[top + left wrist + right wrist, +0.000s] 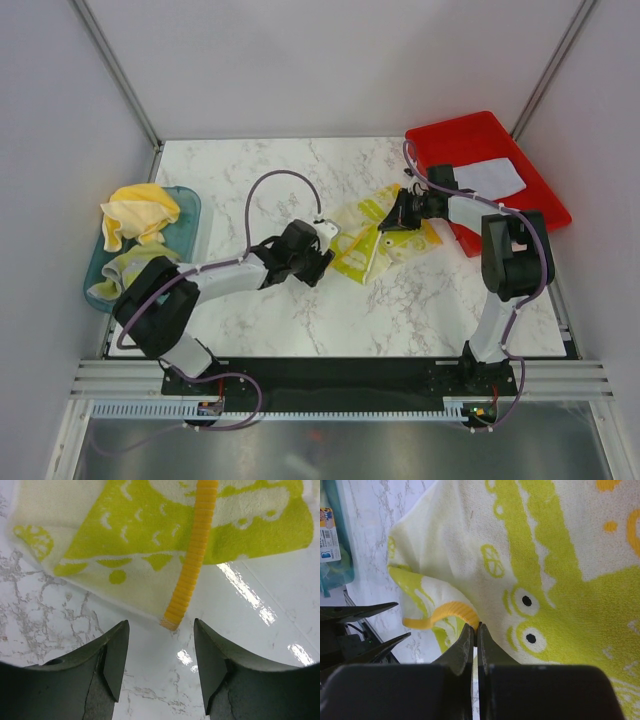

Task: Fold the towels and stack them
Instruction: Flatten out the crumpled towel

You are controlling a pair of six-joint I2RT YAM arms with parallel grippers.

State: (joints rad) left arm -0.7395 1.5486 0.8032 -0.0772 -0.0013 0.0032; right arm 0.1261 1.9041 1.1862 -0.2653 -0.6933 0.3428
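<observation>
Setting: a white marble tabletop (300, 320) inside a plain white-walled bay, both arms reaching in from the near edge.
Done so far: one pale towel (490, 177) lies flat and folded in the red tray (540, 205) at the far right; it looks like the start of the stack.
In hand: the printed towel (370, 245), white with yellow-green figures, lies mid-tabletop between the two arms, rumpled and partly doubled over, not yet a neat fold.
Left to do: a yellow towel (140, 212) and a paler cloth (120, 270) below it sit heaped, unfolded, in the teal tub (190, 210) at the left. By my reckoning the task is under halfway.
Left tool (160, 630): released, jaws spread wide and holding nothing. It hovers low over bare marble just beside the printed towel's near edge, where a ribbed yellow hem runs along the cloth and ends between the two fingers without touching them.
Right tool (475, 630): clenched tight, tips together over the printed towel's middle by the same hem. It appears to pinch a thin fold of the cloth, though the caught layer itself is hidden.
</observation>
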